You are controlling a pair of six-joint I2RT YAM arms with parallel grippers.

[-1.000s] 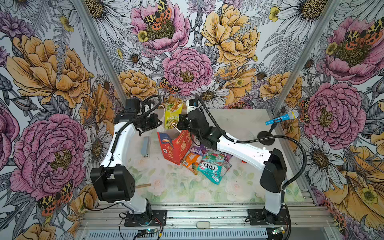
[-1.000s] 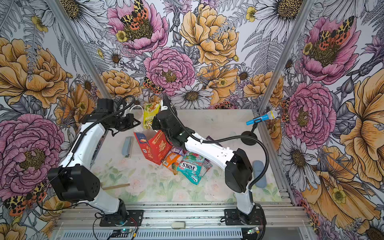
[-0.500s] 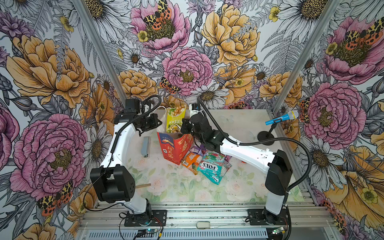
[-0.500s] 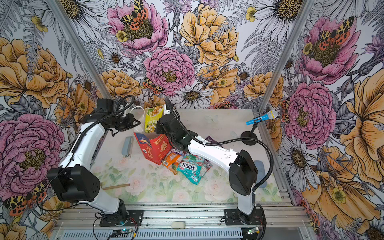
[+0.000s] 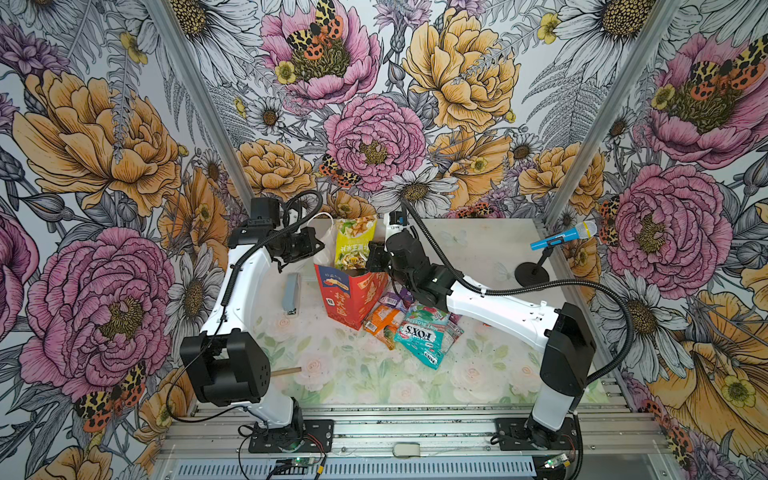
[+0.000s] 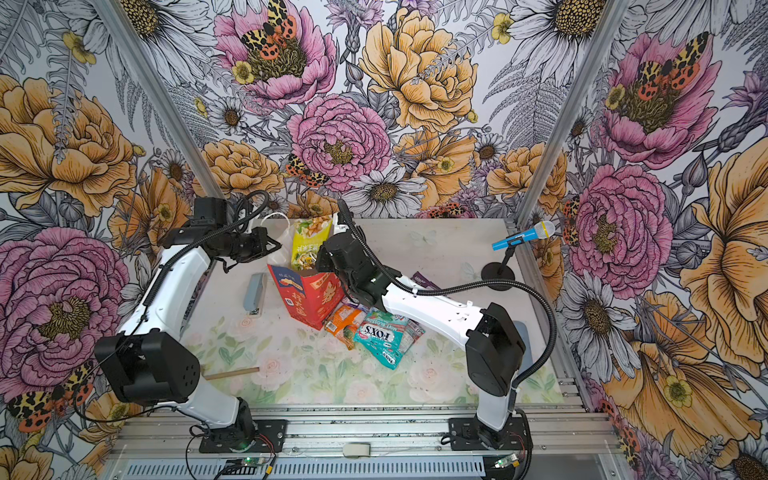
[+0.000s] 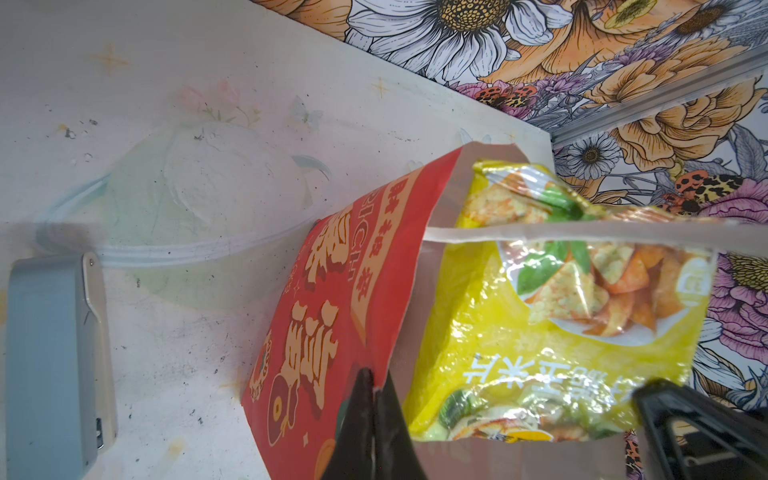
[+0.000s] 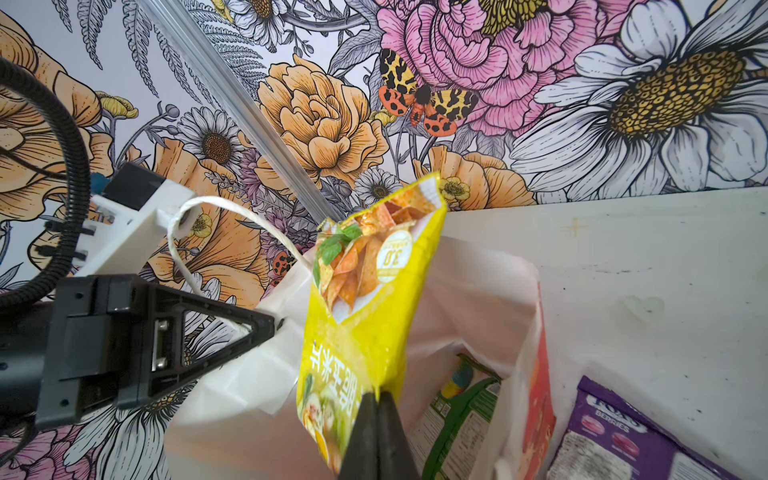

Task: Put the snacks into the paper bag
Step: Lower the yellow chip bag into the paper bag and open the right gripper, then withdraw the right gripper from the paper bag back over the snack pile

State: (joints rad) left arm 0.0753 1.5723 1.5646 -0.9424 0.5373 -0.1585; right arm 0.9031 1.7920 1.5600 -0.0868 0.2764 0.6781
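- Left claw point(image 7: 371, 376) is pressed together on the rim of the upright red paper gift bag point(image 5: 351, 297), apparently to keep its mouth open.
- Right claw point(image 8: 376, 401) pinches the glossy yellow crisp packet point(image 5: 354, 245) upright at the bag's mouth; how deep it sits is unclear.
- A green packet point(image 8: 459, 399) is inside; the teal "FOX'S" packet point(image 5: 428, 334) waits on the counter point(image 5: 332, 365).

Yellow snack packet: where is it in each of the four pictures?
Top view: yellow packet near centre, poking out of the paper bag.
Top view: packet left of centre, above the bag.
Left wrist: packet on the right, in the bag's mouth.
Right wrist: packet mid-picture.
Shared landmark: the red bag.
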